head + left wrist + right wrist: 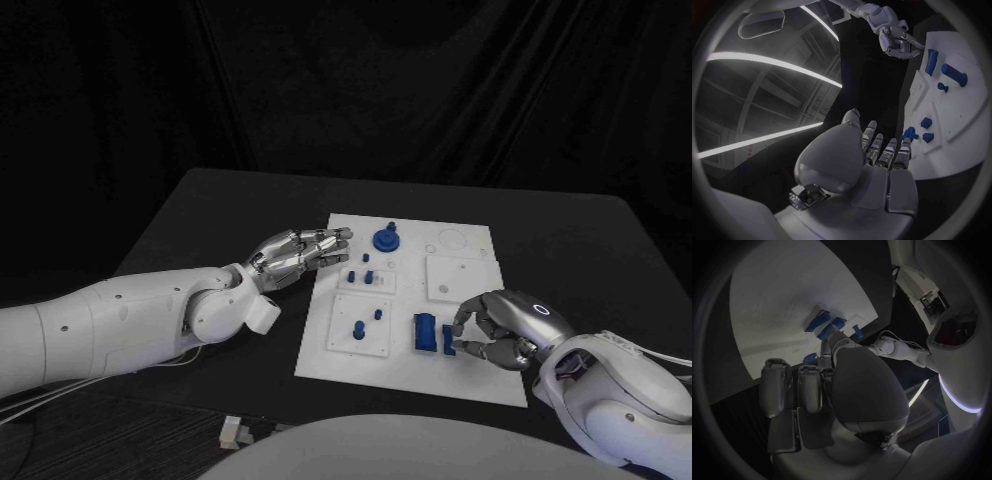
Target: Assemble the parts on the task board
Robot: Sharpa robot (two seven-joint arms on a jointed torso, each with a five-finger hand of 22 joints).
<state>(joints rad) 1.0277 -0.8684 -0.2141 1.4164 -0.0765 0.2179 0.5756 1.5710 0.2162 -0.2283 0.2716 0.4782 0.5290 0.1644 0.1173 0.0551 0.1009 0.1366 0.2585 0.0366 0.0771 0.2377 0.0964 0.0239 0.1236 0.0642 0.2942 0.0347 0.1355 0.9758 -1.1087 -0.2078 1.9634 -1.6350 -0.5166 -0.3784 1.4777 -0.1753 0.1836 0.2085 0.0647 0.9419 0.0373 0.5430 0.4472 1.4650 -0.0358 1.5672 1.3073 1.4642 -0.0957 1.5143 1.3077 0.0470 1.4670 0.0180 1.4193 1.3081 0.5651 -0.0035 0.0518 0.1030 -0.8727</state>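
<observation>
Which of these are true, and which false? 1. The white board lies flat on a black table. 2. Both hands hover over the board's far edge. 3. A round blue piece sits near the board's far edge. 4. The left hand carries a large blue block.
1. True: the white board lies flat on the black table.
2. False: the left hand is at its left side, the right hand at its near right.
3. True: the round blue piece sits there.
4. False: no block shows in its fingers.

Open board corner (459, 240) beyond upright parts (387, 239)
</observation>
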